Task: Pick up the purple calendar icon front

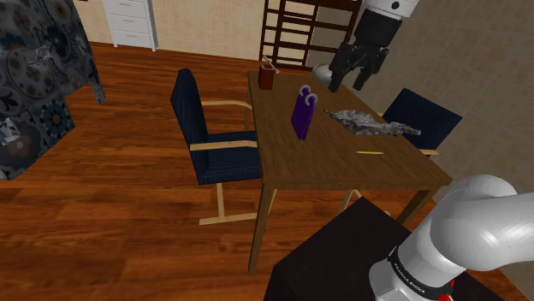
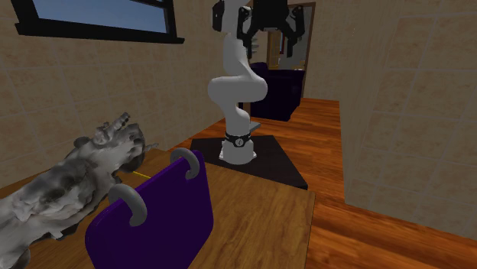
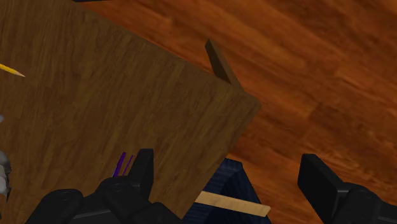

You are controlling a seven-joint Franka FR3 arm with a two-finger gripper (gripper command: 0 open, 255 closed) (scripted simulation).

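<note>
Item: purple calendar (image 1: 303, 114); stands upright on the wooden table (image 1: 342, 167), towards its far end in the shoulder view; two grey rings (image 2: 183, 160) on its top edge.

Gripper (image 1: 352, 79): black, hanging in the air by the table's near end, up and to the right of the calendar in the shoulder view, apart from it; fingers (image 3: 318, 184) spread wide with nothing between them.

Thin purple strokes (image 3: 121, 163) just beside one finger in the wrist view, possibly the calendar's edge; too slight to be sure.

Also on the table: grey crumpled object (image 1: 374, 125) near the calendar; yellow pencil (image 1: 370, 152); small brown object (image 1: 267, 77) at the far corner.

Around it: blue chair (image 1: 210, 141) at one side; second blue chair (image 1: 419, 115) opposite; dark stand (image 1: 342, 256).
</note>
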